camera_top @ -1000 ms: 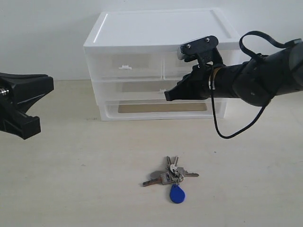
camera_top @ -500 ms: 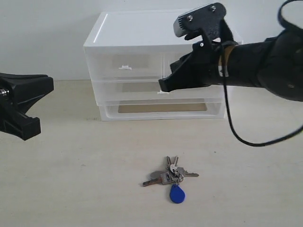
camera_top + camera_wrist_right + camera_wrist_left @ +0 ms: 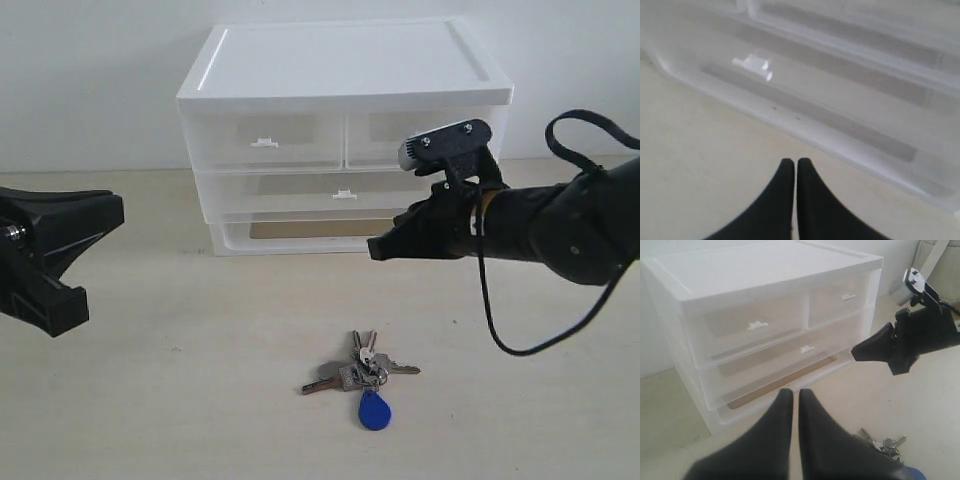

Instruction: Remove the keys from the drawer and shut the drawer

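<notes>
The keys (image 3: pixel 362 380) lie loose on the bench (image 3: pixel 150 400). They are light, hard and apt to slide, so best pinched at the ring or fob. The left fingers (image 3: pixel 780 412) and right fingers (image 3: pixel 785 175) are pressed together, empty. Behind, the drawer (image 3: pixel 300 190) seems flush, though its translucent front blurs that.

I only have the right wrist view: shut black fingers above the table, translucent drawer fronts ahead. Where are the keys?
Observer: The keys lie loose on the table in front of the drawer unit, outside any drawer.
Operator: Is the wide drawer shut?
Observer: The drawer with the centre tab looks flush with the unit's front.
Operator: And the left gripper?
Observer: The left gripper is shut and empty, aimed at the unit.
</notes>
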Motion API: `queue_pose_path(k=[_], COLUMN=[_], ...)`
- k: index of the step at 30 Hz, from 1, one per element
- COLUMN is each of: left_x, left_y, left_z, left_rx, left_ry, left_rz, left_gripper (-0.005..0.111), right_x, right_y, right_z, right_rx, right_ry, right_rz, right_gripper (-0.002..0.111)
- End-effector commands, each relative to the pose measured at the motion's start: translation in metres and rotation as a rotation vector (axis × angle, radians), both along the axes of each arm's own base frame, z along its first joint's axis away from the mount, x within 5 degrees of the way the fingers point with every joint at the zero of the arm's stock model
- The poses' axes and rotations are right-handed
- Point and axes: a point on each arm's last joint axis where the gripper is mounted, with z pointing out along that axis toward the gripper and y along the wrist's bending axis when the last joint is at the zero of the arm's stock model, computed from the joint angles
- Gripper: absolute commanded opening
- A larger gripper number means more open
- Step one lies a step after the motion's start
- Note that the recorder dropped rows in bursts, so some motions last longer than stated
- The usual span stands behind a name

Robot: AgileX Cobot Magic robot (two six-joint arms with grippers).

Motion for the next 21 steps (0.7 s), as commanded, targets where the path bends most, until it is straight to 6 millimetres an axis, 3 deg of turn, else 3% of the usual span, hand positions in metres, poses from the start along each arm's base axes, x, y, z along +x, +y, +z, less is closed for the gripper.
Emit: queue_pose_path(k=[1, 6, 9, 15, 19, 21], left_x=[-0.001, 0.0, -0.001, -0.002, -0.029, -0.048], left_y=[0.001, 0.001, 0.001, 0.001, 0.009, 0.014], left_z=[0.0, 0.001, 0.002, 0.002, 0.012, 0.02], left_rx=[-0.001, 0.003, 0.001, -0.011, -0.121, -0.179], left_ry=[-0.011, -0.023, -0.037, -0.04, -0.079, -0.136], left_rz=[0.001, 0.009, 0.004, 0.009, 0.019, 0.019], left_gripper=[0.004, 0.004, 0.004, 0.004, 0.004, 0.004], right_x=[0.029, 0.062, 0.061, 0.003, -0.075, -0.112], right_y=[0.002, -0.013, -0.014, -0.007, -0.037, -0.053], right_z=[0.011, 0.011, 0.018, 0.068, 0.136, 0.158], right_rx=[0.017, -0.033, -0.044, -0.008, 0.1, 0.165], right_ry=[-0.076, -0.039, -0.04, -0.164, -0.342, -0.4], right_rz=[-0.014, -0.096, -0.1, -0.004, -0.018, -0.045], right_gripper=[0.0, 0.0, 0.0, 0.0, 0.0, 0.0])
